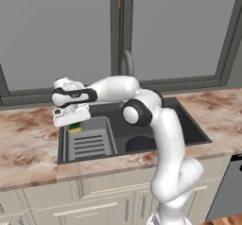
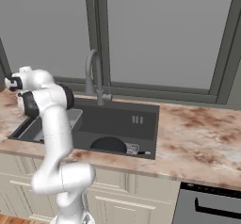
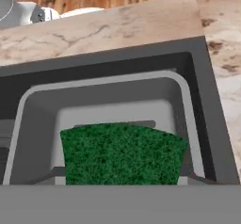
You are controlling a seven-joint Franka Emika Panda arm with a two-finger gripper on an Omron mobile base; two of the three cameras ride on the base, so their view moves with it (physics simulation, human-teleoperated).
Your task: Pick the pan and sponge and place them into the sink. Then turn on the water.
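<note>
While the pan (image 1: 140, 144) lies in the sink (image 1: 189, 125), my hand (image 1: 73, 123) hangs over its ribbed rack (image 1: 90, 143), fingers closed on the green-topped sponge (image 3: 123, 153).

The white arm rises from the base, bends at the elbow and reaches left, its wrist level over the sink's left end. The gripper (image 1: 74, 123) points down, fingers clamped on the sponge (image 1: 74, 127).
</note>
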